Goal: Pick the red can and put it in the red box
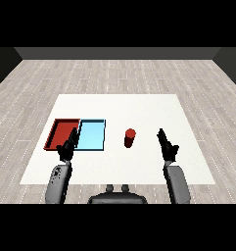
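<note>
A red can (pixel 129 138) stands upright on the white table (pixel 139 108), just right of the trays. The red tray (pixel 59 133) lies at the left with nothing in it, and the light blue tray (pixel 92 135) lies against its right side. My right hand (pixel 167 145) is open, fingers straight and pointing away, to the right of the can with a clear gap between them. My left hand (pixel 68 147) is open too, hovering over the near edge where the two trays meet.
Both grey forearms come in from the lower corners. Bare white table surface stretches behind the can and trays and to the right of my right hand. Wooden floor surrounds the table.
</note>
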Robot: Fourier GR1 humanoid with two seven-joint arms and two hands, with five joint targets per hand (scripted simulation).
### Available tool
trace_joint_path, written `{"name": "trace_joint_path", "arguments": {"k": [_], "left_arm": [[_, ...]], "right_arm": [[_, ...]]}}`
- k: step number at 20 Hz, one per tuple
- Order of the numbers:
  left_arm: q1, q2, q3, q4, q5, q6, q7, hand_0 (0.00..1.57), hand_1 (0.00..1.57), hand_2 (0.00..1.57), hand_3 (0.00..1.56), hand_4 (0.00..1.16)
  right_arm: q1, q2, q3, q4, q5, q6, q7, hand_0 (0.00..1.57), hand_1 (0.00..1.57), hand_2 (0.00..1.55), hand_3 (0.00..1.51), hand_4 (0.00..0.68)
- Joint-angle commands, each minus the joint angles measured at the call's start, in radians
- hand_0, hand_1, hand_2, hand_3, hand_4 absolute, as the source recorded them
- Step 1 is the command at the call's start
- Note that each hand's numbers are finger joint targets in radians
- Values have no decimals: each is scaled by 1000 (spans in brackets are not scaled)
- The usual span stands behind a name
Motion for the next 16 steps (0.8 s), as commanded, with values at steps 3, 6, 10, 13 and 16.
{"name": "trace_joint_path", "arguments": {"k": [3,6,10,13,16], "left_arm": [[-7,-11,2,0,-14,-5,53,0,0,0,0,0],[-4,-20,-18,-48,-42,17,100,0,0,0,0,0],[-27,-83,11,-56,23,-10,-328,0,0,0,0,0],[-33,-31,64,-11,67,-69,-371,0,0,0,0,0],[-10,-43,47,-3,53,-72,-403,0,0,0,0,0]], "right_arm": [[-58,-24,-65,79,-29,51,-1,0,0,0,0,0],[-132,-22,-86,133,-41,45,13,0,0,0,0,0],[-88,-44,-138,43,-131,137,-254,0,0,0,0,0],[-91,-23,-125,137,-102,153,-382,0,0,0,0,0],[-106,-16,-104,126,-68,127,-344,0,0,0,0,0]]}}
